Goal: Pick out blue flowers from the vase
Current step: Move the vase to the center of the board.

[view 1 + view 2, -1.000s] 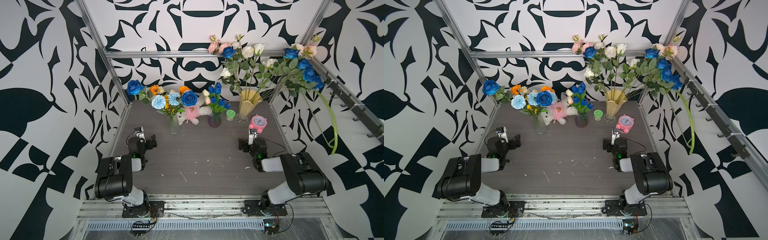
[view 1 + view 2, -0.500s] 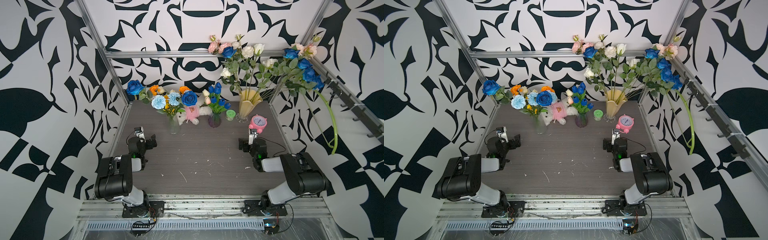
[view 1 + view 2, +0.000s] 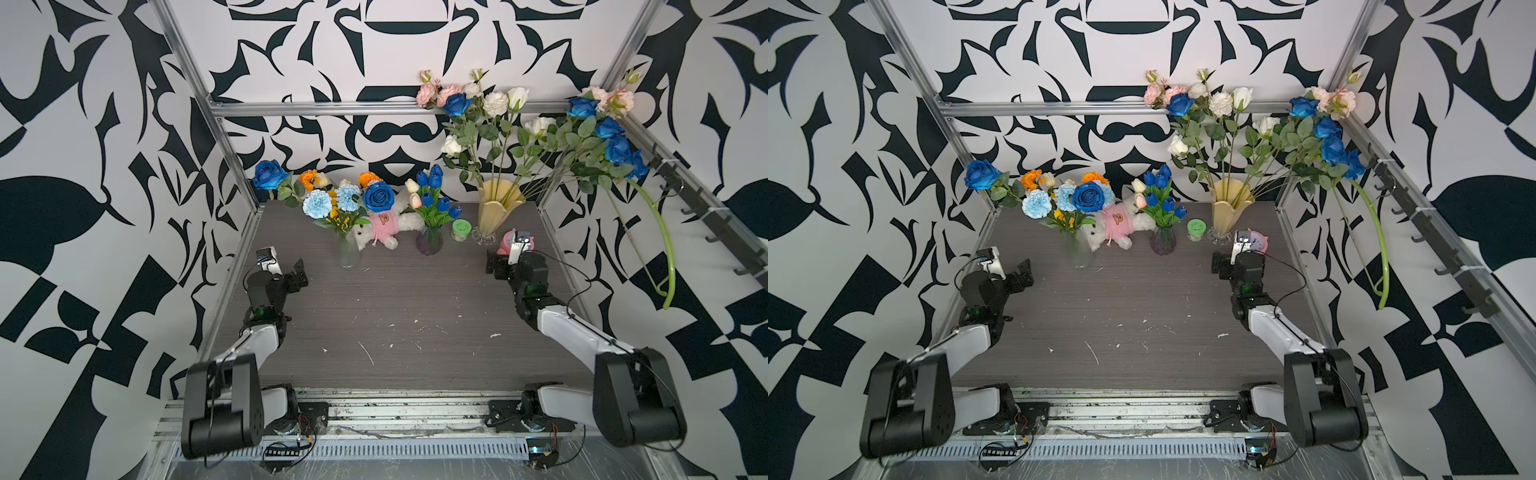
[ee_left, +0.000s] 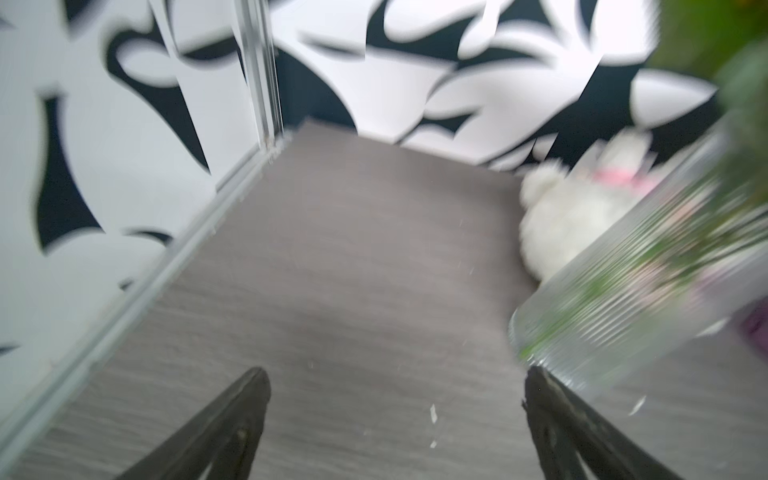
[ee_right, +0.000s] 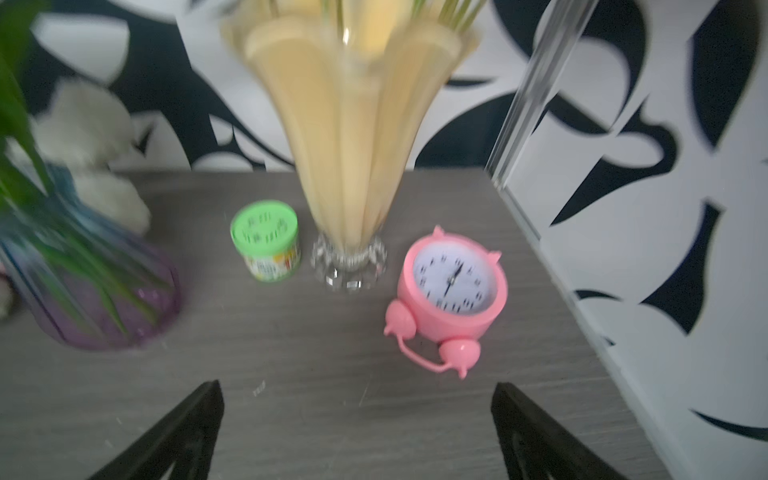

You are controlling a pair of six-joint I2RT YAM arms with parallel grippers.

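The left gripper (image 3: 296,272) and right gripper (image 3: 496,266) hang released, empty, over the grey desk (image 3: 395,316). The long-stemmed blue flowers (image 3: 378,196) stand across the upper middle of both top views, several in the yellow vase (image 3: 348,253). Best pinch one stem just above its rim, lifting straight up.

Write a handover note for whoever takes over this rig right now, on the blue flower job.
Left gripper: open, empty, near the clear vase, not touching it.
Right gripper: open, empty, facing the yellow vase.
Flowers: blue roses and pale-blue carnations are in the clear vase, blue tulips in the purple vase, long-stemmed blue roses in the yellow vase.
Done: nothing picked out.
Left: pull out every blue flower; leave the white, pink and orange ones.
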